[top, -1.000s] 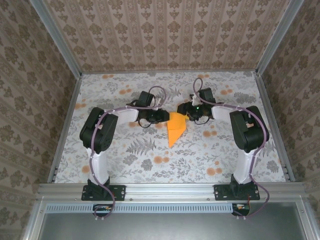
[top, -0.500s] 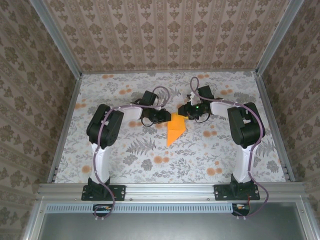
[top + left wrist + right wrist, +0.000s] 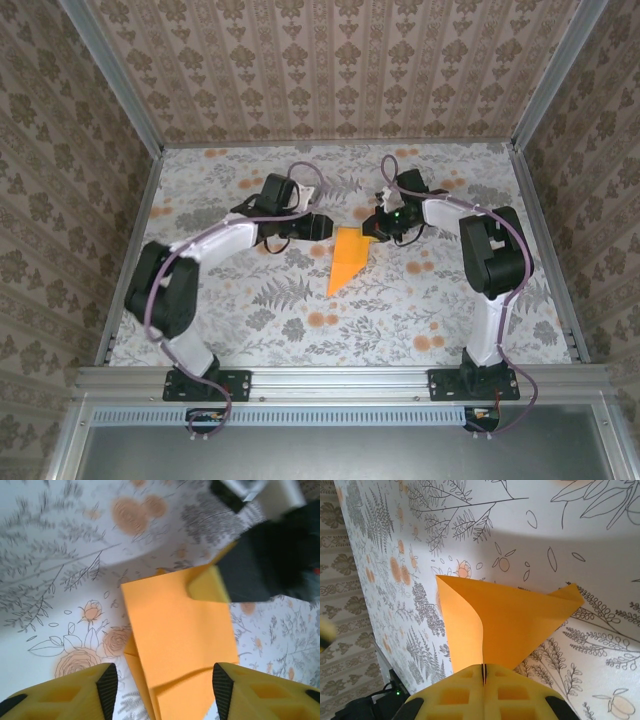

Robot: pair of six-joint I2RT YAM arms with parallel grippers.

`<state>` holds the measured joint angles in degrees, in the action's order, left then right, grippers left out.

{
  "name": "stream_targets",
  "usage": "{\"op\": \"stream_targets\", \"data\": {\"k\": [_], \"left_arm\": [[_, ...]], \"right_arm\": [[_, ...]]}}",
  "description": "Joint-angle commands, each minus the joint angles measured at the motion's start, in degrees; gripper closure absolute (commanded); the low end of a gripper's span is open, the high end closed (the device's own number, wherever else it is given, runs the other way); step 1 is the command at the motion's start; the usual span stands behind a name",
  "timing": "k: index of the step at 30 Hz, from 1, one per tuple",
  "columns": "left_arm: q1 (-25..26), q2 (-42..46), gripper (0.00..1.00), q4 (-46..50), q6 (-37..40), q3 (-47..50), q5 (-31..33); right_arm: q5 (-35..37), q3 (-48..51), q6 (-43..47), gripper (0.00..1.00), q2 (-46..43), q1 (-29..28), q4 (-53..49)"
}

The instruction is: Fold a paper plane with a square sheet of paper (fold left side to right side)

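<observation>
1. Orange paper (image 3: 347, 258) lies near the mid of the table (image 3: 250, 330), on the grey floral cloth, between the two grippers. It's already folded to a narrow shape w/ a pointed tip aimed toward the arm bases and its wider end at the far side.
2. L gripper (image 3: 325, 226) sits just beside the paper's far-left corner. In the left wrist view its yellow fingers (image 3: 75, 690) stand apart, w/ the paper flat on the cloth below and between them, nothing pinched, so that hand is open.
3. R gripper (image 3: 377, 228) is at the paper's far-right corner. In the right wrist view its yellow pads (image 3: 455, 697) are pressed together w/ just a thin dark line between them, and an edge of the paper runs up into that line. Closed, pinching the paper.
4. That pinched bit is still low. In the left wrist view the R gripper's yellow fingertips show over the sheet right against its dark body, while the paper lies flat.
5. Right wrist view also shows one layer curling upward toward the pads, crease visible, w/ a sharp corner pointing off to the right.
6. L arm is bent wide out to the left; R arm is tucked closer in.
</observation>
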<state>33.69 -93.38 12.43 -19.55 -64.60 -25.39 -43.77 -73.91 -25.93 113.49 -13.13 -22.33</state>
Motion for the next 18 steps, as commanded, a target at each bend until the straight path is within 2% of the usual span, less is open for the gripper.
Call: {"op": "stream_targets", "data": {"k": [1, 4, 8, 13, 18], "left_arm": [[6.89, 4.99, 0.41, 7.66, 7.21, 1.72, 10.1], [14.62, 5.64, 0.38, 12.01, 8.65, 0.97, 17.19], [22.57, 1.77, 0.34, 14.96, 7.22, -1.69, 24.59], [28.5, -6.15, 0.25, 19.77, 6.64, -7.21, 34.5], [31.18, -12.91, 0.21, 23.72, 6.35, -12.45, 40.89]], "right_arm": [[-0.47, -2.73, -1.41, 0.96, -1.17, 0.19, -6.95], [-0.17, -3.73, -1.64, 0.96, -0.08, 0.14, -8.17], [-0.18, -3.86, -2.36, 0.96, 0.77, 0.19, -7.96], [-0.09, -4.42, -2.54, 0.96, 1.75, 0.12, -8.13], [-0.13, -4.49, -2.72, 0.96, 2.26, 0.17, -8.03]]}}
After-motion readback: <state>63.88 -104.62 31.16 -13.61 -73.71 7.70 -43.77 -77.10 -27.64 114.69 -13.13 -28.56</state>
